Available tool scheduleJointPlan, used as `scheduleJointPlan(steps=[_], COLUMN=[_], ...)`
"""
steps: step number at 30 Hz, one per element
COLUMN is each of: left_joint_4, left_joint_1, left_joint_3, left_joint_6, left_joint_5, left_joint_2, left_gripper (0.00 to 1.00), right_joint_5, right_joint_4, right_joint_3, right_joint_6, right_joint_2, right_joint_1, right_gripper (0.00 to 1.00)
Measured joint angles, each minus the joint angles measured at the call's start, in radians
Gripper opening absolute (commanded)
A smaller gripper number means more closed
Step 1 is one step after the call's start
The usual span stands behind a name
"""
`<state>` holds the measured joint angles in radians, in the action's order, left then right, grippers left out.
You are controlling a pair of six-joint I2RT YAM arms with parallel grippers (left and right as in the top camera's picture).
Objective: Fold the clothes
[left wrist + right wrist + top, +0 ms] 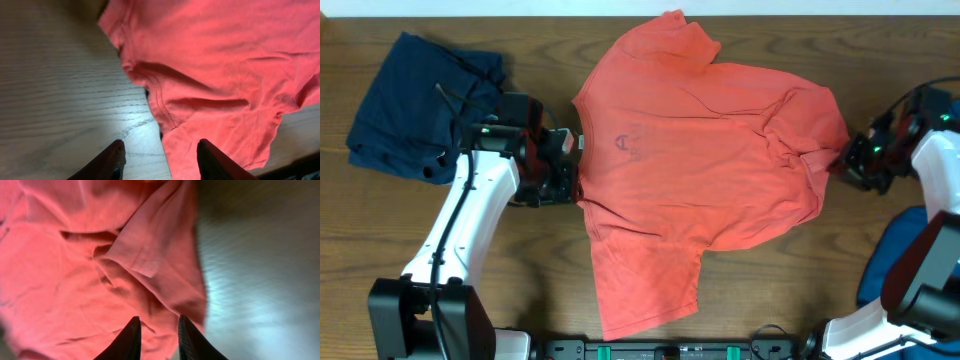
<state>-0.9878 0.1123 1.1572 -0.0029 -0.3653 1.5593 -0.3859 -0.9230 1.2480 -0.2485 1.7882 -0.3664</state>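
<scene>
- The worktop point(750, 290) is brown wood. Everything below is placed from the T-shirt lying in the middle of it.
- The T-shirt point(700, 140), coral-red, is spread mostly flat and not yet folded. Its long axis runs across the worktop: neck end toward the left arm, hem end toward the right arm, one sleeve pointing away from the robot and the other toward it.
- A navy garment point(415, 105) is bunched up well past the T-shirt's neck end, off to the far side. It's untouched.
- The hem end point(140, 255) is rumpled, with a corner flipped back over itself, so it probably needs smoothing before any fold gets made.
- The left hand point(568, 160) is parked right at the neck edge of the T-shirt. In the wrist view its fingers point(107, 162) are clearly spread. One is over bare wood and the other over cloth, with a stitched edge running between them. Nothing is gripped.
- The right hand point(850, 158) is set at the hem edge. Its fingers point(131, 340) are only slightly apart, with red cloth showing in the gap. Whether that cloth is pinched or just underneath can't be told.
- A faint neck print point(628, 143) sits just inside the neck edge.
- Best guess: each end is covered by its nearer arm, so the coming move hinges on both edges being grabbed.
</scene>
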Motion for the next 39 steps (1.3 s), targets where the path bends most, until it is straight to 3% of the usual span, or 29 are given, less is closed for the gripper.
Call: scheduleJointPlan(steps=[6, 9, 16, 31, 39], left_joint_4=[0.054, 0.080, 0.110, 0.124, 0.125], left_joint_1=[0.037, 0.051, 0.055, 0.055, 0.055], left_joint_3=[-0.068, -0.100, -0.116, -0.116, -0.116], left_joint_6=[0.000, 0.000, 0.000, 0.000, 0.000], left_joint_5=[-0.004, -0.007, -0.007, -0.006, -0.006], left_joint_2=[0.000, 0.001, 0.001, 0.001, 0.001], left_gripper=[0.48, 0.48, 0.48, 0.48, 0.48], right_joint_5=[-0.090, -0.104, -0.076, -0.071, -0.106], right_joint_4=[0.132, 0.179, 0.230, 0.379, 0.407], right_joint_3=[-0.065, -0.087, -0.101, -0.159, -0.151], right_joint_6=[-0.067, -0.104, -0.171, -0.216, -0.217], right_joint_2=[0.043, 0.061, 0.064, 0.064, 0.063], right_joint_1=[0.000, 0.000, 0.000, 0.000, -0.003], right_gripper=[0.22, 0.32, 0.32, 0.02, 0.01])
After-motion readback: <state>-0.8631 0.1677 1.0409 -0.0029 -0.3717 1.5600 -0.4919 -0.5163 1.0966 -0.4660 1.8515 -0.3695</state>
